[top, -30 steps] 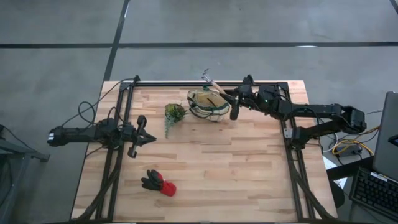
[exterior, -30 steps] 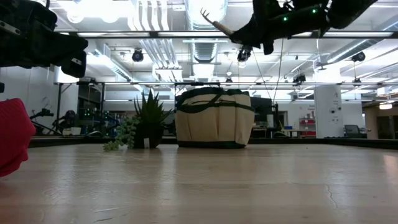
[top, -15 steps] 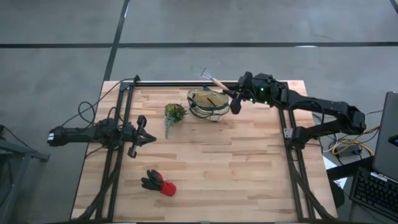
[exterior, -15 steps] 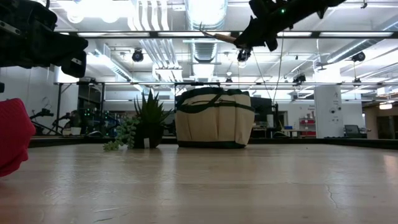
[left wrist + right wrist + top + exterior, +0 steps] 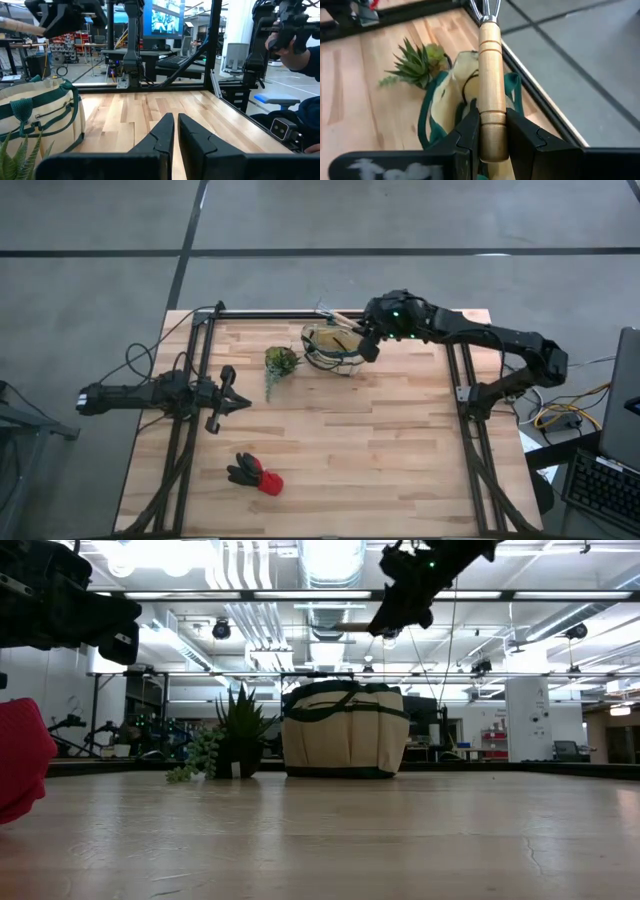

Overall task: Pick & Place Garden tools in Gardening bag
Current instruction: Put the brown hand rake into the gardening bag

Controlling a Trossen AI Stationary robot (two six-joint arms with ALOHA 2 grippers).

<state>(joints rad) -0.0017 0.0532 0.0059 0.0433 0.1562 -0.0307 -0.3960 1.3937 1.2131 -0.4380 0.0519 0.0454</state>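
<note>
My right gripper (image 5: 367,340) is shut on the thin wooden-handled hand tool (image 5: 491,70), above the far right rim of the tan gardening bag with green trim (image 5: 333,348). The tool's metal tines (image 5: 322,309) reach beyond the bag's far rim. The bag stands upright on its base (image 5: 345,735). The black-and-red gloves (image 5: 255,474) lie on the table toward its near edge. My left gripper (image 5: 228,392) is slightly open and empty at the table's left side. The shears do not show. My right gripper pinches the wooden handle near its butt end (image 5: 492,131) between its two fingers (image 5: 470,131). The handle runs out along the fingers, tines at the far end. The tool is lifted clear, held over the bag's open top.
A small green potted plant (image 5: 281,361) stands just left of the bag. A black metal frame (image 5: 300,314) runs along the table's far, left and right edges. A person (image 5: 295,45) sits beyond the table. Bare wooden tabletop (image 5: 370,440) lies in the middle and at the right.
My right gripper has gone toward the table's left, from beside the bag to over its rim, and has turned. The tool has tipped from slanting upward to about level and has come down nearer the bag's top.
</note>
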